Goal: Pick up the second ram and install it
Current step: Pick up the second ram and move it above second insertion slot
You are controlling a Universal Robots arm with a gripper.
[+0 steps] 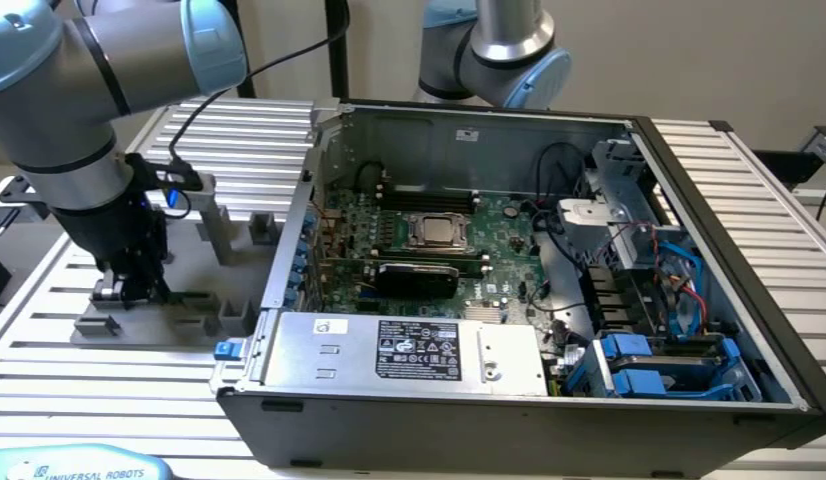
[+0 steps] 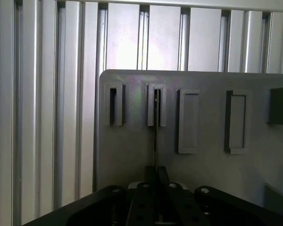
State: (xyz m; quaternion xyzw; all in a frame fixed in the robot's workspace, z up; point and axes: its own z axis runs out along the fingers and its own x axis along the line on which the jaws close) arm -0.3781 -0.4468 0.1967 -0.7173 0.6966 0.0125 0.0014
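With claw point(image 2: 156, 173) closed on the second ram point(image 2: 155, 141) standing in its grey fixture point(image 2: 127, 155) slot, seems to have the grasp done, leaving lift and installation into the motherboard point(image 1: 504, 228).

- Arm point(image 1: 80, 150) at the exterior view's left, grey elbow joint high, lower section dropping steeply.
- Black wrist point(image 1: 120, 230) points straight down.
- Jaws low, tips facing down, pinched close together on the thin edge of the second ram point(image 2: 156, 136).
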